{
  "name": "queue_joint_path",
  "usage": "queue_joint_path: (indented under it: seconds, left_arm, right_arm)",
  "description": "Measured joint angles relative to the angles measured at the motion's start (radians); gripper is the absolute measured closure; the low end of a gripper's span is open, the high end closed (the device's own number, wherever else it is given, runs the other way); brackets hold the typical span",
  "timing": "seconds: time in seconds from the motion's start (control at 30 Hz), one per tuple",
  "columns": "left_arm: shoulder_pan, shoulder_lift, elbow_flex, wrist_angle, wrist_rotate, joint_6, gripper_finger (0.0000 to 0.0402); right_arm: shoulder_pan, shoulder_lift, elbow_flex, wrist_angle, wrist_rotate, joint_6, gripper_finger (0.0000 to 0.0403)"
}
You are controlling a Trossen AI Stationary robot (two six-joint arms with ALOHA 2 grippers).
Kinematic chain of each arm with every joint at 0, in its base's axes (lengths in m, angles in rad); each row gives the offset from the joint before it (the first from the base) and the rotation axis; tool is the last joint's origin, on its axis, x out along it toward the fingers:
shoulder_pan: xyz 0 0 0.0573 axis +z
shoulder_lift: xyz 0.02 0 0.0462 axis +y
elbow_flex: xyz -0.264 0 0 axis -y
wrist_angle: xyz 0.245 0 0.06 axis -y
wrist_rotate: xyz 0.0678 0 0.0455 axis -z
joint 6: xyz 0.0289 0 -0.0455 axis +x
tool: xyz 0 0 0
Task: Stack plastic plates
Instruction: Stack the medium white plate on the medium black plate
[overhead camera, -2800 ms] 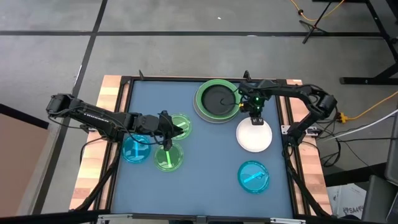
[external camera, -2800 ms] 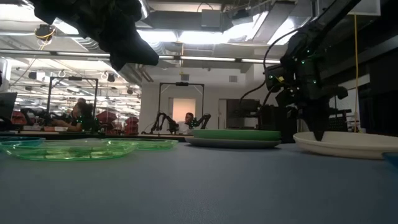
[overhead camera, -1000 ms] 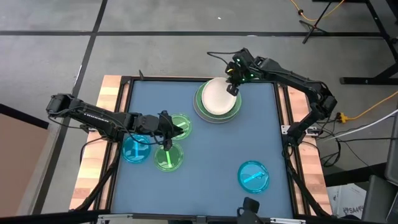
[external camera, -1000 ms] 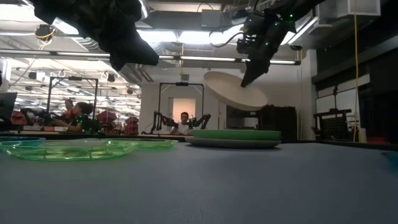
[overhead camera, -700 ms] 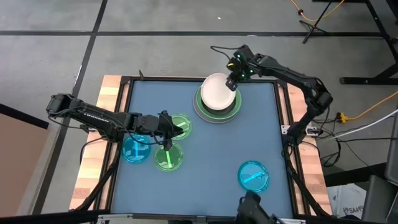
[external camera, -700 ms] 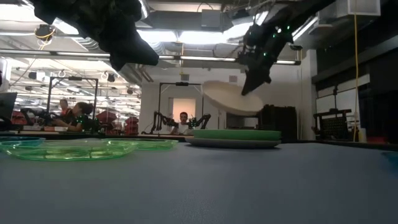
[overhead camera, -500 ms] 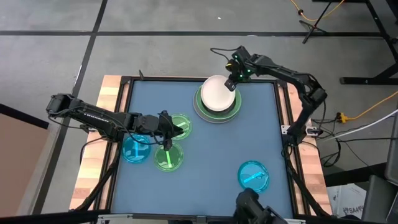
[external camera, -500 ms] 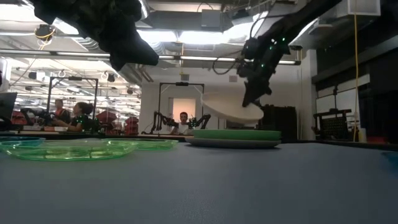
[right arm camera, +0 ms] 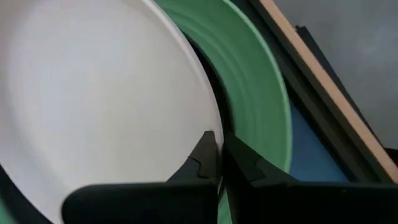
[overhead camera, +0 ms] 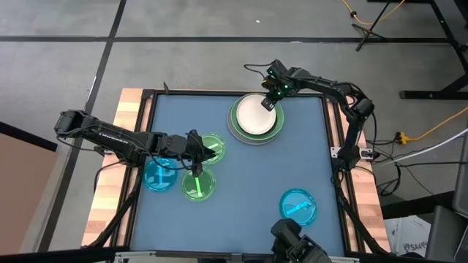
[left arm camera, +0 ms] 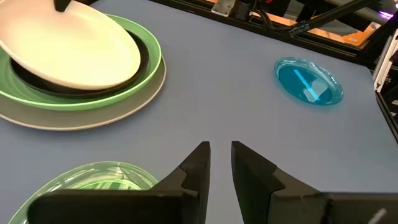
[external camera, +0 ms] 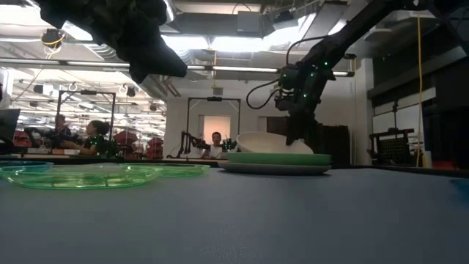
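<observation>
At the table's far middle stands a stack: a large grey plate (overhead camera: 235,134) at the bottom, a light green plate (overhead camera: 276,124) on it, and a black plate (left arm camera: 148,57) on top. My right gripper (right arm camera: 219,155) is shut on a small white plate (overhead camera: 253,115) directly over the black one. The white plate looks tilted in the low view (external camera: 265,143); whether it touches the black plate, I cannot tell. My left gripper (left arm camera: 219,154) hangs at the left, a narrow gap between its fingers, above two translucent green plates (overhead camera: 211,146) (overhead camera: 197,185). My right gripper pinches the white plate's rim (right arm camera: 207,127) on its far right side, one finger above and one below. The fingers slant down from the far right. The plate reaches out from them toward the table's left, over the stack.
One translucent blue plate (overhead camera: 298,207) lies flat near the right front; another (overhead camera: 159,176) lies at the left, next to the green ones. The blue mat between the groups is bare. A dark shape (overhead camera: 292,245) shows at the near edge. People sit in the room behind.
My right gripper has come down over the stack with the white plate, still shut on its rim. The plate was held high and steeply tilted; it has tipped closer to level and sunk to the top of the stack.
</observation>
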State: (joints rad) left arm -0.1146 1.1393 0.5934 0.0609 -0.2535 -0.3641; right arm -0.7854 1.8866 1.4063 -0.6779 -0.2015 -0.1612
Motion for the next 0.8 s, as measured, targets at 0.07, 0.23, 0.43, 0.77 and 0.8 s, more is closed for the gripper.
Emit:
queue_joint_path:
  seconds: [0.07, 0.23, 0.43, 0.77, 0.8]
  left_arm:
    - [0.000, 0.000, 0.000, 0.000, 0.000, 0.000, 0.0343]
    - [0.000, 0.000, 0.000, 0.000, 0.000, 0.000, 0.0343]
    - [0.000, 0.000, 0.000, 0.000, 0.000, 0.000, 0.0343]
    - [0.000, 0.000, 0.000, 0.000, 0.000, 0.000, 0.0343]
    - [0.000, 0.000, 0.000, 0.000, 0.000, 0.000, 0.0343]
  right_arm:
    - [-0.001, 0.000, 0.000, 0.002, 0.020, 0.000, 0.0403]
    - [-0.001, 0.000, 0.000, -0.005, 0.025, 0.000, 0.0403]
    - [0.000, 0.000, 0.000, -0.006, 0.025, 0.000, 0.0403]
    - [0.000, 0.000, 0.000, -0.007, 0.025, 0.000, 0.0403]
    - [0.000, 0.000, 0.000, -0.007, 0.025, 0.000, 0.0403]
